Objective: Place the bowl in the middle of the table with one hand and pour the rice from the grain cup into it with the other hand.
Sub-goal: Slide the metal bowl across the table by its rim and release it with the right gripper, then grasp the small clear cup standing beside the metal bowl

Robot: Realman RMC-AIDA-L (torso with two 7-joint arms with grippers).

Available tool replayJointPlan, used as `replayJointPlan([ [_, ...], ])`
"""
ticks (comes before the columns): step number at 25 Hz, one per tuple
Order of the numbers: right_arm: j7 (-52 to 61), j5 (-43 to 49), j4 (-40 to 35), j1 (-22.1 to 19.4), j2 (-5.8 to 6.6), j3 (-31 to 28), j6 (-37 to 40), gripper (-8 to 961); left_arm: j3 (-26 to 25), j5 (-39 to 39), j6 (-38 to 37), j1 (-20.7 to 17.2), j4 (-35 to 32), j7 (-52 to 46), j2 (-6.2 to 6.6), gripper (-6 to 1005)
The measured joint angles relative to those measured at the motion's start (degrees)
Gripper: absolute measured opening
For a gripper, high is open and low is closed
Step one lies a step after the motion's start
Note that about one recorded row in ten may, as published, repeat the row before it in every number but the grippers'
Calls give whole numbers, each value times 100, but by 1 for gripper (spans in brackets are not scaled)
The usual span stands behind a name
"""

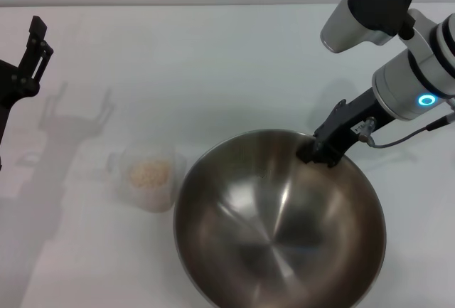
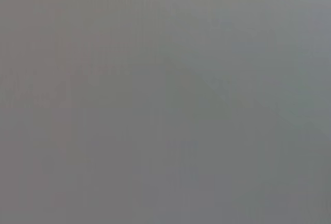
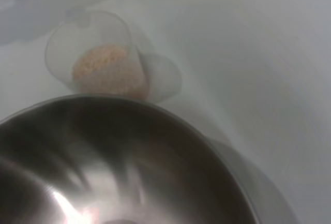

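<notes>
The steel bowl (image 1: 279,222) fills the near centre-right of the table (image 1: 213,59). My right gripper (image 1: 318,153) is shut on its far right rim. In the right wrist view the bowl (image 3: 129,157) shows its shiny, empty inside. The clear grain cup (image 1: 148,177) stands upright just left of the bowl, with a heap of rice (image 1: 150,173) in it. That wrist view also shows the grain cup (image 3: 98,58) and rice (image 3: 101,68) beyond the rim. My left gripper (image 1: 34,50) hangs open over the far left, well away from the cup. The left wrist view is plain grey.
White tabletop stretches bare across the back and left, crossed by the left arm's shadow (image 1: 75,119). The bowl's near rim reaches the bottom edge of the head view. The right arm (image 1: 416,73) comes in from the upper right.
</notes>
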State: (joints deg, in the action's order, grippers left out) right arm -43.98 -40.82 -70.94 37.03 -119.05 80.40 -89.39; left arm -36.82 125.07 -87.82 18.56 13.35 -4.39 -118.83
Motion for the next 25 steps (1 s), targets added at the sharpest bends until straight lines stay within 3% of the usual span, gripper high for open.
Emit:
replayJointPlan([
  [10, 4, 167, -273, -37, 6, 155, -58, 110, 0, 0, -61, -8, 6, 0, 1, 811],
  [15, -7, 89, -637, -89, 4, 83, -55, 308, 0, 0, -85, -21, 3, 0, 1, 811],
  [20, -23, 144, -1004, -46, 3, 97, 107, 437, 0, -9, -169, -72, 0, 0, 1, 811],
  [25, -144, 285, -1502, -136, -2, 262, 742, 433, 0, -24, -215, -87, 0, 0, 2, 811],
])
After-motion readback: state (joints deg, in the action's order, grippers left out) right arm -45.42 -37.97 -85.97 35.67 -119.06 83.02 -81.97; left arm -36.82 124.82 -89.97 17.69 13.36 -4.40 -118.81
